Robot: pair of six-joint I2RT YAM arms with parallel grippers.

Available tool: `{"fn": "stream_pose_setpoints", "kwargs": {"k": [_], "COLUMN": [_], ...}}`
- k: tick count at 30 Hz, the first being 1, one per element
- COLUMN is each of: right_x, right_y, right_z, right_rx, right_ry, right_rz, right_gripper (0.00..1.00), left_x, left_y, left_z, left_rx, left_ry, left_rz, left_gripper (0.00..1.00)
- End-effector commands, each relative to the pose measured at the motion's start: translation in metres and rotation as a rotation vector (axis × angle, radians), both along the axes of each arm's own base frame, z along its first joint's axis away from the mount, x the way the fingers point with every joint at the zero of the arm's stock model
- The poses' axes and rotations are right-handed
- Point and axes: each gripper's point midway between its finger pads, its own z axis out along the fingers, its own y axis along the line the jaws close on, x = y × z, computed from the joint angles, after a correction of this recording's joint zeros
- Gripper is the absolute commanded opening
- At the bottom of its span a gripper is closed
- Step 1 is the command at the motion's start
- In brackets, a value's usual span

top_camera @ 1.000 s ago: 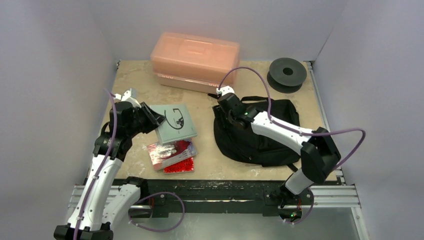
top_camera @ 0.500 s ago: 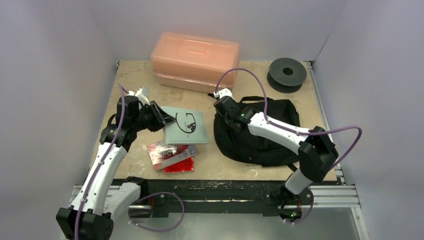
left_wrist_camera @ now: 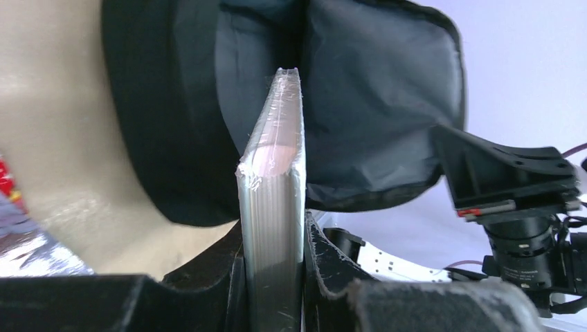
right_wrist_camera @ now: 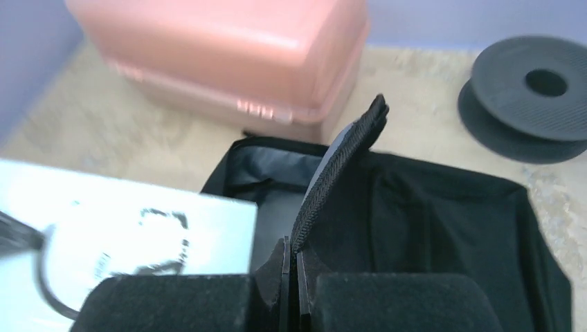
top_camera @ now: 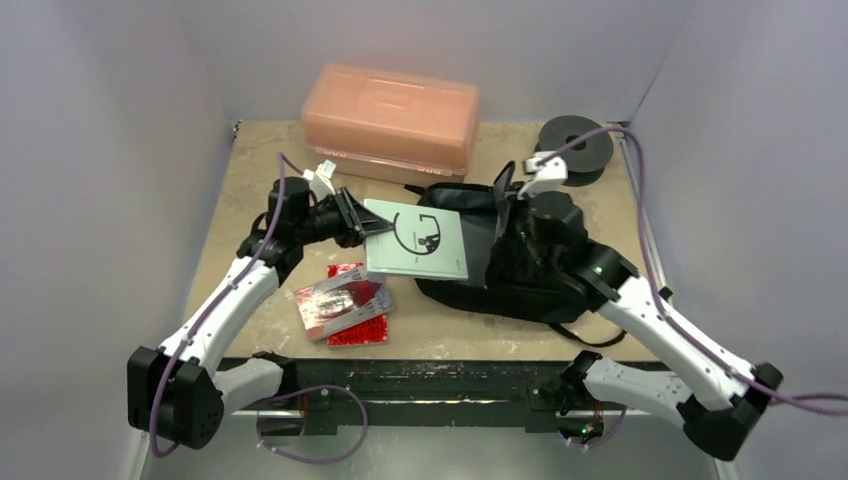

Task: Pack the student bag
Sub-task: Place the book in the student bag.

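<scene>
Book point(top_camera: 420, 240) in left end effector point(top_camera: 355, 218) at student bag point(right_wrist_camera: 429, 235) mouth

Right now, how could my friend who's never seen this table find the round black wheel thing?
Look for the big orange-pink plastic box at the back of the table. To its right, in the far right corner, lies the black spool. Unlike the soft black backpack in front of it, it is stiff and round, with a hole in its middle.
</scene>
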Motion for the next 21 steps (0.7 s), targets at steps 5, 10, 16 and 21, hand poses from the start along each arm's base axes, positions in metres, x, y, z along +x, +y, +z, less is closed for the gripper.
{"fn": "stream_pose_setpoints", "kwargs": {"k": [5,10,16,21], "right_x": [0.005,0.010,0.008,0.002], "right_y": [-0.019,-0.010,0.001,0.013], "right_z": [0.066,0.057,0.050,0.050], "right_rx": [0.317,0.309,0.329,0.391], "right_ry": [-0.204,-0.172,-0.147,-0.126], "right_rz": [-0.030,0.004,0.050,0.101], "right_gripper": [0.00,0.00,0.00,0.00], "left_x": [0.024,0.042,0.056,0.068], "left_y": [-0.056,-0.087,-0.148,-0.199], "left_z": [0.049,0.032,0.003,-0.013], "left_rx": [-0.168,-0.175,-0.151,-0.225], "left_ry": [-0.146,-0.100,-0.048,-0.042], "left_rz": [-0.080,-0.090,-0.171,-0.083], "left_gripper": [0.00,0.00,0.00,0.00]}}
